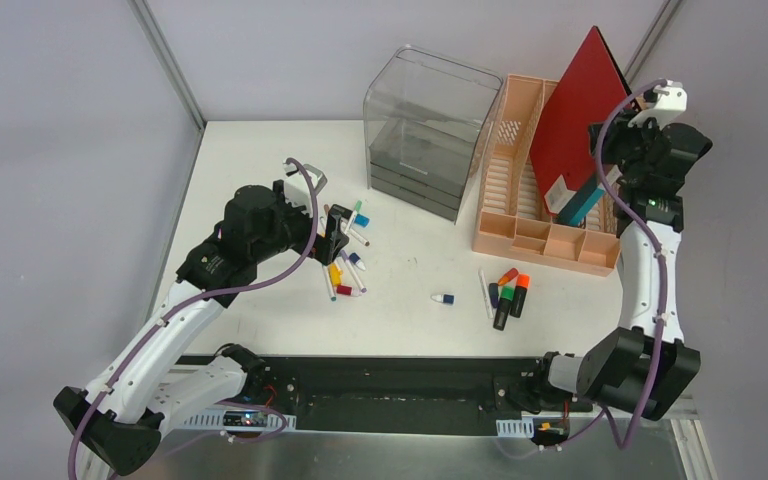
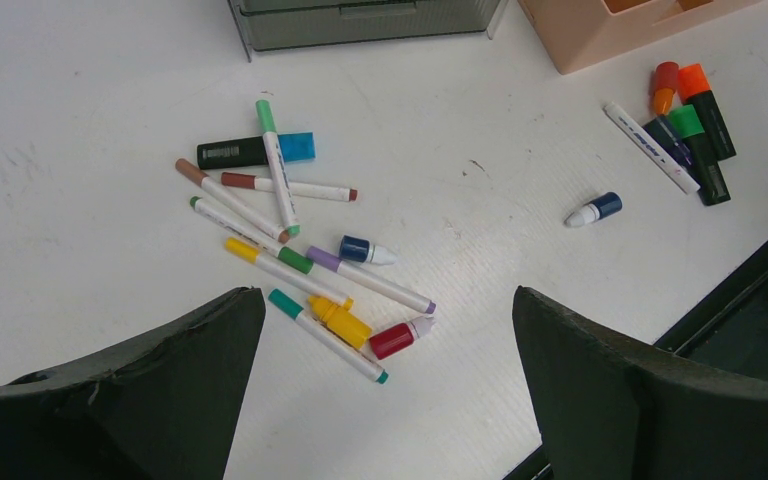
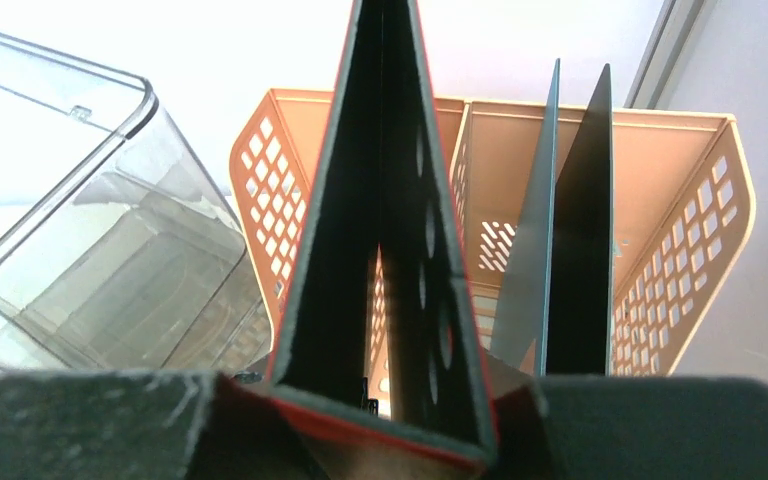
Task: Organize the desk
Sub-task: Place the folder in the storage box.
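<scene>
On the white desk (image 1: 410,320) a pile of markers and small bottles (image 1: 345,265) lies left of centre. My left gripper (image 1: 335,238) hangs well above it, open and holding nothing. In the left wrist view the pile (image 2: 280,230) sits ahead of the left gripper (image 2: 385,297), and a yellow bottle (image 2: 340,322) and a red bottle (image 2: 395,340) lie nearest the jaws. My right gripper (image 1: 592,185) is shut on the right edge of a red folder (image 1: 580,110), which stands tilted in the peach organiser (image 1: 520,200). In the right wrist view the folder (image 3: 400,200) fills the gap of the right gripper (image 3: 380,425).
A teal folder (image 3: 535,250) stands in the organiser (image 3: 700,230) beside the red one. A clear drawer unit (image 1: 425,130) stands at the back. Several highlighters and a pen (image 1: 508,295) lie near the front right, and a small blue-capped bottle (image 1: 444,298) lies alone at centre.
</scene>
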{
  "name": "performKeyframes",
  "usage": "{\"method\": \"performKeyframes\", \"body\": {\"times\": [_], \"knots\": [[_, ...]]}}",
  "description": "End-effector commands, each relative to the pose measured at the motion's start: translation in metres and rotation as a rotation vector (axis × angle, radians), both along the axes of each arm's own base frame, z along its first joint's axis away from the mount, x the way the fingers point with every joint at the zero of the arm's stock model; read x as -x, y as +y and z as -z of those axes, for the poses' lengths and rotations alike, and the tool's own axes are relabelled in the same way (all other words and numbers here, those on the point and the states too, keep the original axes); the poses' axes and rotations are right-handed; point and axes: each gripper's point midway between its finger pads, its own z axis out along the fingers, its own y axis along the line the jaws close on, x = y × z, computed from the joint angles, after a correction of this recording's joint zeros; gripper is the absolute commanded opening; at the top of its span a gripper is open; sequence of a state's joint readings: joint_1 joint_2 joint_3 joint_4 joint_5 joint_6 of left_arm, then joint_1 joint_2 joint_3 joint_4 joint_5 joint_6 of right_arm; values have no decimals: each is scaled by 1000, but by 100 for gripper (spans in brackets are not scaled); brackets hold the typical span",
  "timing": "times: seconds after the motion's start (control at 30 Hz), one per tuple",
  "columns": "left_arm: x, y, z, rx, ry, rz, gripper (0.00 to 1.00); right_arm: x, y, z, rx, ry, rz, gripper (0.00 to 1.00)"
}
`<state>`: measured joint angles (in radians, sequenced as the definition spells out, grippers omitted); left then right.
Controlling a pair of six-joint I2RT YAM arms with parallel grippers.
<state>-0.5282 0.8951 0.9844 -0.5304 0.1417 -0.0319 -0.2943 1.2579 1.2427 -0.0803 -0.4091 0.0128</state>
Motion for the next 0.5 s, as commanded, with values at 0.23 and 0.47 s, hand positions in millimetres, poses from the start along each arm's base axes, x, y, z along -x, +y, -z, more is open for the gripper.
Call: {"method": "performKeyframes", "body": {"times": [0.23,0.47], "knots": [[-4,0,-13,17,-62,9,99,-14,-10,-9,-87,-279,39,0],[-5,-1,-11,14,-55,11,99,-14,-7,19,-49,-261,16,0]]}}
